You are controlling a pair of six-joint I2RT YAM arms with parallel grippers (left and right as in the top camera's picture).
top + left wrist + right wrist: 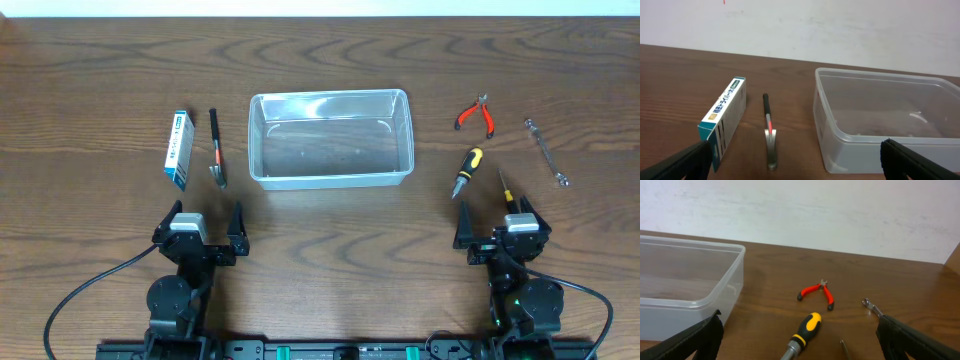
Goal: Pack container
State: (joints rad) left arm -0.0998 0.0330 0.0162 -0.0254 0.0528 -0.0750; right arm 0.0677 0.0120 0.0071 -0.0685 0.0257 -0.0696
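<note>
The clear plastic container (330, 138) stands empty at the table's middle; it also shows in the left wrist view (885, 125) and the right wrist view (685, 282). Left of it lie a blue-and-white box (179, 149) (725, 120) and a black-handled tool with a metal head (216, 150) (769, 130). Right of it lie red-handled pliers (476, 115) (816, 291), a black-and-yellow screwdriver (466, 171) (802, 335), a small thin tool (507, 189) (844, 347) and a silver wrench (546, 151) (871, 308). My left gripper (198, 232) (795, 167) and right gripper (502, 232) (800, 347) are open and empty, near the front.
The dark wooden table (330, 230) runs to a white wall (815, 30) at the back. Black cables (85, 290) trail from both grippers toward the front edge.
</note>
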